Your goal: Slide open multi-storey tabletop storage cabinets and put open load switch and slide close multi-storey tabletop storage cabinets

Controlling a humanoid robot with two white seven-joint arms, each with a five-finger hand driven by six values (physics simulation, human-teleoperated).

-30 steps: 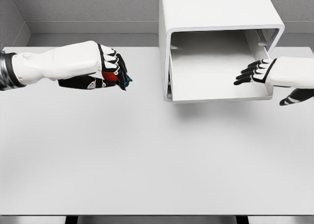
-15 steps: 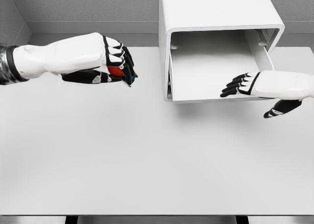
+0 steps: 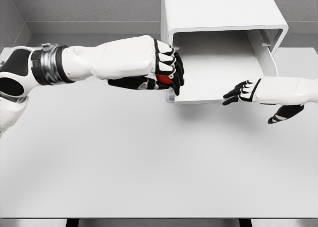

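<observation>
We see a white tabletop (image 3: 149, 162) filling most of the head view, a grey textured wall (image 3: 89, 6) behind it, and two dark legs (image 3: 72, 222) showing under its near edge.

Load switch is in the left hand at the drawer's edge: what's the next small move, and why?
Probably carry the left hand a little further right, over the open drawer, before releasing. It grips the red load switch only at the drawer's left wall, and the right hand, open, leaves the tray's middle free.
</observation>
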